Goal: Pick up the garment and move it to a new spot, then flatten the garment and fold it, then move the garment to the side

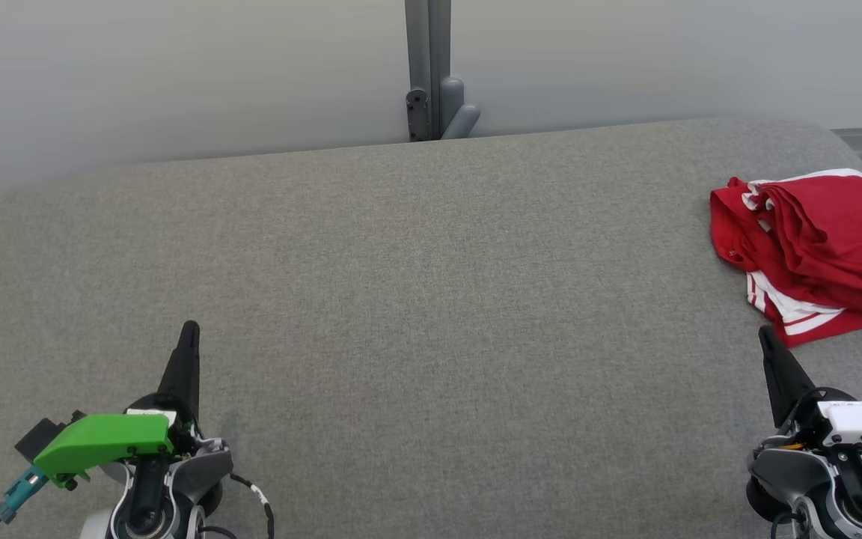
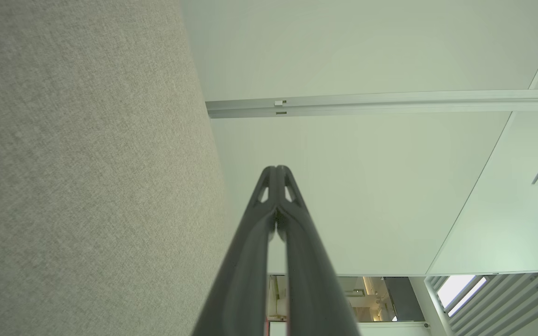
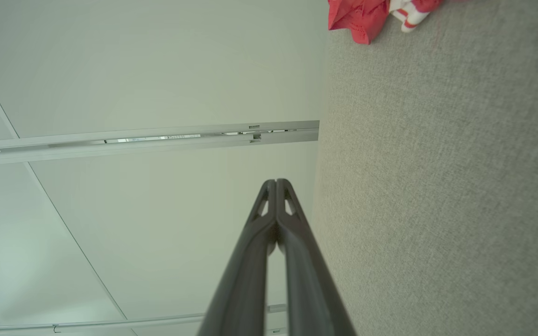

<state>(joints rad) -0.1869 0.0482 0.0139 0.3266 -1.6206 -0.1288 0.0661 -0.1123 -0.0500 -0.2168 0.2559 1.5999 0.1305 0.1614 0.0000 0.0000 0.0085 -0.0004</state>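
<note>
Near the front-left part of the grey fabric-covered table [image 1: 431, 262], the left gripper [image 1: 190, 330] has its two dark fingers pressed flat together, nothing between them. The green housing [image 1: 102, 440] on its wrist sits lower down, and the arm behind it is cut off by the frame. Can't really tell if the fingertips touch the table or sit just above it. Behind the table's far edge, around the middle, a grey post [image 1: 429, 67] stands against the pale wall. Near the table's front-right part, the right gripper [image 1: 765, 334] is closed up the same way and holds nothing. The red garment [image 1: 820, 239] with white stripes lies bunched up at the table's right end, just beyond that gripper and apart from it. Its right side runs out of frame, and the folds hide what kind of garment it is.
</note>
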